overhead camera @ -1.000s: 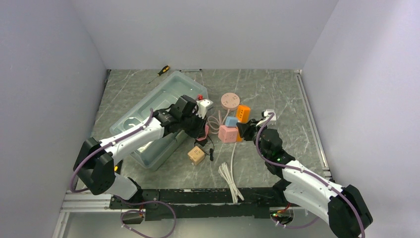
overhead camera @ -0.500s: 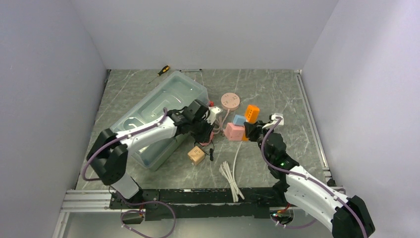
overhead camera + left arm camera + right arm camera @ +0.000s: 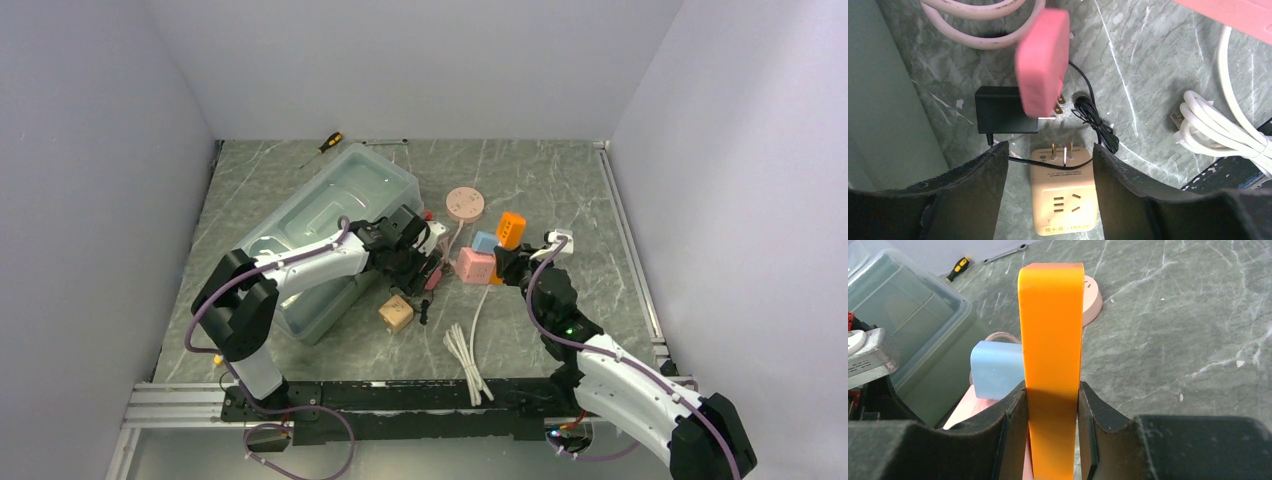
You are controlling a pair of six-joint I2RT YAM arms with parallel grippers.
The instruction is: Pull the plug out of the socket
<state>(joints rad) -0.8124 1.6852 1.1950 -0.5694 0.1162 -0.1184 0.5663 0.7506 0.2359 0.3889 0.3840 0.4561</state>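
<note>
1. Over the grey marbled table (image 3: 560, 190), just beyond the tips of the left gripper (image 3: 1049, 150), the pink plug (image 3: 1043, 60) shows its metal pins bare, seated in no socket.
2. The left claw stands spread, its two dark fingers apart on either side and touching neither the plug nor anything else.
3. From the left wrist the plug overlaps a black adapter (image 3: 1005, 110). Whether it rests on the adapter, on the table or on neither cannot be told.
4. A pink cable (image 3: 983, 30) loops on the far side of the plug.
5. A tan socket cube (image 3: 1064, 197) lies in the gap between the spread fingers, its own pins pointing toward the plug and a thin black cord crossing its top edge.
6. The pink socket cube (image 3: 472, 265) sits near the plug, to its right and apart from it.
7. A blue block (image 3: 997, 369) sits on the pink socket cube.
8. Beside the blue block, the right gripper (image 3: 1051, 387) is pressed tight on an upright orange block (image 3: 1051, 325), pinching it on both flat sides. Its lower end is hidden between the fingers, so whether it is plugged in cannot be told.
9. A round pink socket (image 3: 464, 203) lies farther back.
10. A coiled white cable (image 3: 462, 352) lies toward the near edge.
11. A clear plastic bin (image 3: 330, 200) lies to the left under the left arm.
12. A yellow-handled screwdriver (image 3: 328, 142) lies at the back edge.
</note>
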